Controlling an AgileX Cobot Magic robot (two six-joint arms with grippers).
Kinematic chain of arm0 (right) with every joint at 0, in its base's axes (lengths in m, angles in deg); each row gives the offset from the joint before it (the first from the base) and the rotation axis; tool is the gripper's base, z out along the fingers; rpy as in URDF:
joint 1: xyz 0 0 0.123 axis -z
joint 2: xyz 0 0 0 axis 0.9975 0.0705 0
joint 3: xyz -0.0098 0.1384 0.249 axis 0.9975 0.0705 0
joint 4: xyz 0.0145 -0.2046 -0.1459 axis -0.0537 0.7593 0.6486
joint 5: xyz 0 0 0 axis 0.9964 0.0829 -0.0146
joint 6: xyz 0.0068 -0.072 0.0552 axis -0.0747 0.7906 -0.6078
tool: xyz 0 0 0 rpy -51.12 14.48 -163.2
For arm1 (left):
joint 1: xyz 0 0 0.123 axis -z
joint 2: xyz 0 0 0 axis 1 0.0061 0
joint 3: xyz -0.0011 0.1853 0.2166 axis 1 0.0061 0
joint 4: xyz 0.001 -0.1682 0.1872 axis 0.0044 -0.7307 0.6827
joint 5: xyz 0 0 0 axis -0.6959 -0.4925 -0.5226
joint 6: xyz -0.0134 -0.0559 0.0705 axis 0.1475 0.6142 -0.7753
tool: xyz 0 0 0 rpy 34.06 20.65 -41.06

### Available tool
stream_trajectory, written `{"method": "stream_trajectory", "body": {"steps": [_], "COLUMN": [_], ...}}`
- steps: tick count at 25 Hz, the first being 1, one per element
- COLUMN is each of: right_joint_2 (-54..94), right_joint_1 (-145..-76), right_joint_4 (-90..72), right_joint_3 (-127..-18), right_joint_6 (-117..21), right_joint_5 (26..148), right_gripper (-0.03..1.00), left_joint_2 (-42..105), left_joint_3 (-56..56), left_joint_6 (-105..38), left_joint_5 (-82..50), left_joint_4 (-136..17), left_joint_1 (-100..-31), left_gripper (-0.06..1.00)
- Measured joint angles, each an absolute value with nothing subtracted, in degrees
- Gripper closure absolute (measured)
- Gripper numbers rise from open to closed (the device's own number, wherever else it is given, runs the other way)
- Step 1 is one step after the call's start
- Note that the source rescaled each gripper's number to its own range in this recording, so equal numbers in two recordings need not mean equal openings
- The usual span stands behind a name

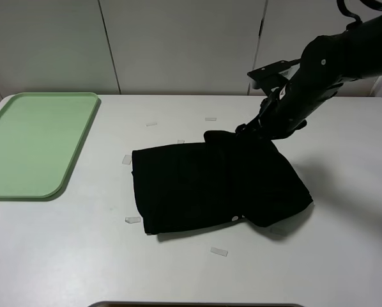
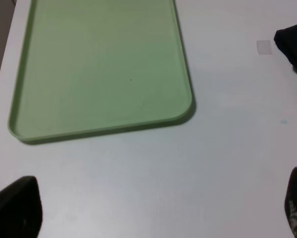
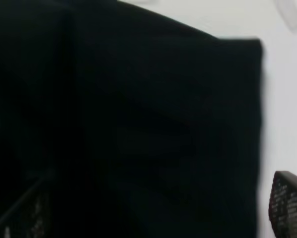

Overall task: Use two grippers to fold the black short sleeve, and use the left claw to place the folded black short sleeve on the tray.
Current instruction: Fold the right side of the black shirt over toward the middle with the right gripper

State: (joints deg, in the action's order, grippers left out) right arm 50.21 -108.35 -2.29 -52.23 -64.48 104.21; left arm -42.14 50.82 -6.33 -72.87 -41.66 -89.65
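Black short sleeve (image 1: pixel 216 185), compact rumpled rectangle

A white table (image 1: pixel 63 256) bears a green tray (image 1: pixel 31 147), a black short sleeve (image 1: pixel 204 185) and tape scraps (image 1: pixel 218 251).

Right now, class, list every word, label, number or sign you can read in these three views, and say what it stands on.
None can be read: the black short sleeve, the tray and the tape pieces on the table show no lettering in any view.
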Motion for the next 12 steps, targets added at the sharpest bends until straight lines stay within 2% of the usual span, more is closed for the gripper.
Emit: {"method": "stream_trajectory", "body": {"steps": [12], "right_joint_2": [55.0], "right_joint_1": [-114.56], "right_joint_4": [-8.98], "right_joint_3": [-52.23], "right_joint_6": [-64.48], "right_joint_5": [100.64], "right_gripper": [0.01], "left_joint_2": [-42.14], "left_joint_3": [50.82], "left_joint_6": [-6.33], "left_joint_5": [-72.87], "left_joint_4": [-41.63], "left_joint_1": [-89.65], "left_gripper": [-0.03]}}
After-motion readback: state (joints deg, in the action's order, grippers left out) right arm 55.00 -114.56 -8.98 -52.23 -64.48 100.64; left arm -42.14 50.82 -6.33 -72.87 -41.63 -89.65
